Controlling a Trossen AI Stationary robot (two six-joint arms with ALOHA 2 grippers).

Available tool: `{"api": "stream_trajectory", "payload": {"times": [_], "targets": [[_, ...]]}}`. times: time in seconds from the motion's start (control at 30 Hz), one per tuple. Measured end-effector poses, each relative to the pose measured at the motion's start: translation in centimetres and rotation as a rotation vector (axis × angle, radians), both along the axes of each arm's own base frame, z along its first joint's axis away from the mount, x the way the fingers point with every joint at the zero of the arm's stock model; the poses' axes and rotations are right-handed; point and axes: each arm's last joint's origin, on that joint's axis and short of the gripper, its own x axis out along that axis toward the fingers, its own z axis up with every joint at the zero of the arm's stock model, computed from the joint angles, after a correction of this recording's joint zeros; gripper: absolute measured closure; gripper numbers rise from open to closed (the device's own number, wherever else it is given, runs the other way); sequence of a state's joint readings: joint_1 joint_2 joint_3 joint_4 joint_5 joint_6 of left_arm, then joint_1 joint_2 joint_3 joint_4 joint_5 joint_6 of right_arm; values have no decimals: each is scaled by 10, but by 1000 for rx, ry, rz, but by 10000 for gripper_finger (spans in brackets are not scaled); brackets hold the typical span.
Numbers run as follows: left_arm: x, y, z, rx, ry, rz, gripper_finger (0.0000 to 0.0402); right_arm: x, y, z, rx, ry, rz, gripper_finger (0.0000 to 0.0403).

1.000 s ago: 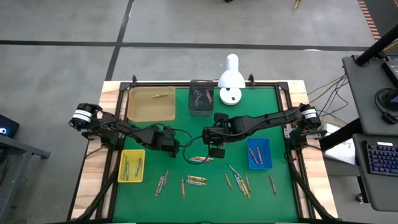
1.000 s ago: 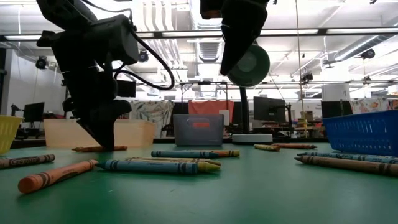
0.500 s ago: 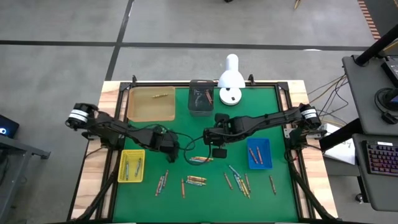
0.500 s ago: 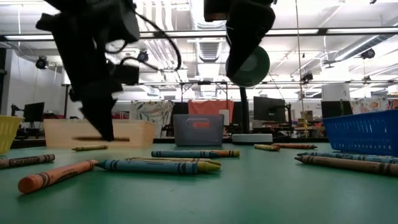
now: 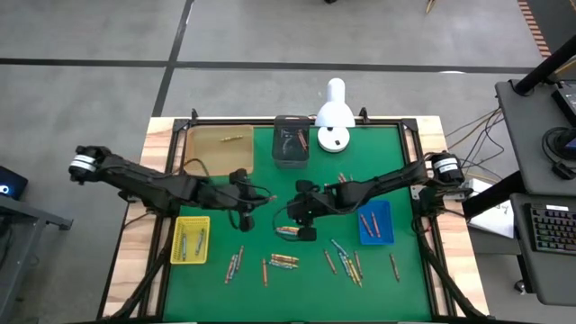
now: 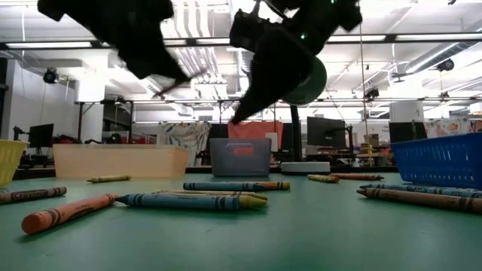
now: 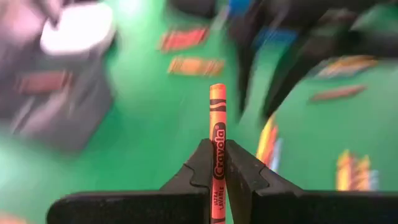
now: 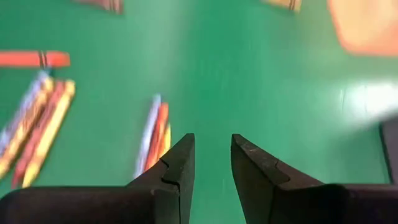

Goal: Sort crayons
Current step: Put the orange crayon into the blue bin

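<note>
My left gripper (image 5: 253, 200) hangs above the green mat (image 5: 396, 144), left of centre, shut on an orange crayon (image 7: 217, 118). In the low view it (image 6: 179, 75) is high up. My right gripper (image 5: 293, 215) stands open just right of it, slanting down over a small bunch of crayons (image 5: 288, 231); nothing is between its fingers (image 8: 180, 165). More crayons (image 5: 346, 261) lie flat on the mat's near half. In the low view the right gripper (image 6: 239, 113) is well above the mat. My left gripper pinches the orange crayon's wrapped middle (image 7: 217, 149) between its two fingers. The crayon lies along the fingers, and its free end (image 7: 217, 93) sticks out ahead of the fingertips. The fingers slant down toward the table's right. The crayon is lifted clear of the mat.
A yellow tray (image 5: 177, 255) stands near left and a blue tray (image 5: 388, 209) at the right. At the back stand a tan tray (image 5: 219, 162), a grey bin (image 5: 291, 160) and a white lamp (image 5: 335, 117). A black frame (image 5: 270, 122) edges the mat.
My left gripper has risen off the mat with the orange crayon, tipping from steeply down toward level and rolling. My right gripper has sunk toward the mat and tipped up from steeply down to a slant over the bunch of crayons.
</note>
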State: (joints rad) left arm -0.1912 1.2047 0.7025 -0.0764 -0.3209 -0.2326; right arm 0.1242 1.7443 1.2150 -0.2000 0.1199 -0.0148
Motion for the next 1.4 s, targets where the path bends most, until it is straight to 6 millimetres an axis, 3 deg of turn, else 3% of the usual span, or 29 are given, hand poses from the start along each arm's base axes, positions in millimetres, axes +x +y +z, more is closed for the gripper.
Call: {"api": "stream_trajectory", "payload": {"times": [0.2,0.47,0.83,1.4], "targets": [[-11,-2,12,35,-369,-181,400,9,-2,3,-17,-382,29,310],[-27,0,-4,52,-617,-225,400,5,-15,17,7,-782,-28,310],[-30,3,-7,101,-623,-226,400,12,-18,27,152,-792,43,309],[-29,8,-4,164,-641,-131,400,35,-23,48,-7,-702,97,312]]}}
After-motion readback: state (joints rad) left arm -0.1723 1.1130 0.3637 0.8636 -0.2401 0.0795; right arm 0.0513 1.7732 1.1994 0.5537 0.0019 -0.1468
